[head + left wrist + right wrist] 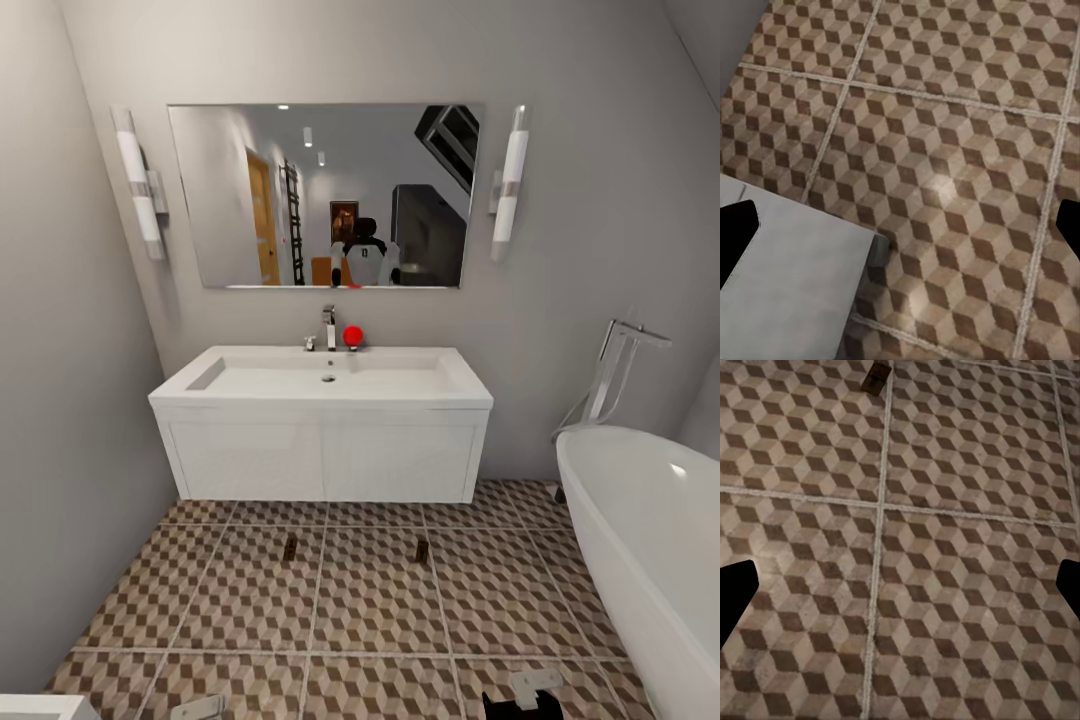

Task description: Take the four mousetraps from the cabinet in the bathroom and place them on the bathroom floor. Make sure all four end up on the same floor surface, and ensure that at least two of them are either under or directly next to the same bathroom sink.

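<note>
Brown-beige cube-patterned tiled bathroom floor (370, 600) already carries two small flat dark brown wooden mousetraps, one (290, 547) and another (422, 550), just in front of the white wall-hung sink vanity (322, 440), so I judge half done. Both my pincers, left (900, 232) and right (900, 592), are spread wide and empty; two traps left to fetch

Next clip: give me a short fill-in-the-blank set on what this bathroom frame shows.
1. The number of mousetraps lying on the patterned floor in front of the sink unit is ____.
2. The small ball beside the faucet is coloured ____.
3. On the wall above the sink hangs a ____.
4. At the head view's right edge stands a white ____.

Missing words: two; red; mirror; bathtub
</note>
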`<state>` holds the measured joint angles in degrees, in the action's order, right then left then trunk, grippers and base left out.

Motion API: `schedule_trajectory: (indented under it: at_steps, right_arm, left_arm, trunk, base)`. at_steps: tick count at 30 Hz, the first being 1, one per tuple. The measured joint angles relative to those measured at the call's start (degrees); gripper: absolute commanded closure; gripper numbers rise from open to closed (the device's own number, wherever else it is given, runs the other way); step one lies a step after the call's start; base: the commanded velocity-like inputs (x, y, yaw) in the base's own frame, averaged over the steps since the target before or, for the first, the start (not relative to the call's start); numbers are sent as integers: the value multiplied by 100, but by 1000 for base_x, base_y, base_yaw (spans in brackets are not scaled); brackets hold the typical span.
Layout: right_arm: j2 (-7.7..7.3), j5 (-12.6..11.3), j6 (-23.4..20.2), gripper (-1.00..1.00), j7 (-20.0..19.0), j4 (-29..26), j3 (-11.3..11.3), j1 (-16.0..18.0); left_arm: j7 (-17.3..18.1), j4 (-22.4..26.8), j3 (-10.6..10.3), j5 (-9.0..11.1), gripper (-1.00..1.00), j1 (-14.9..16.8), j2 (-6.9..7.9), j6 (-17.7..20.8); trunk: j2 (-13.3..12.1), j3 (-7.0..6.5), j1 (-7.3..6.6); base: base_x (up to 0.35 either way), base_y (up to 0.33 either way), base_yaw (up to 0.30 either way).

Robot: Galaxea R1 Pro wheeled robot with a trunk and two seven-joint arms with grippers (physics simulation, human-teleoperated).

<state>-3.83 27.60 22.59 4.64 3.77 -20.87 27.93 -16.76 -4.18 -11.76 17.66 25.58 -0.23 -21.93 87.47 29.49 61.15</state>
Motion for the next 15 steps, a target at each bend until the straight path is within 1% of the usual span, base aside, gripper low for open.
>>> schedule_trajectory:
  at_steps: [15]
  right_arm:
    - [0,0,0,-100,0,-1,0,0]
  left_arm:
    - [-5,0,2,0,-100,0,0,0]
  trunk:
    - [-602,-269,-330]
  base:
    - [0,0,0]
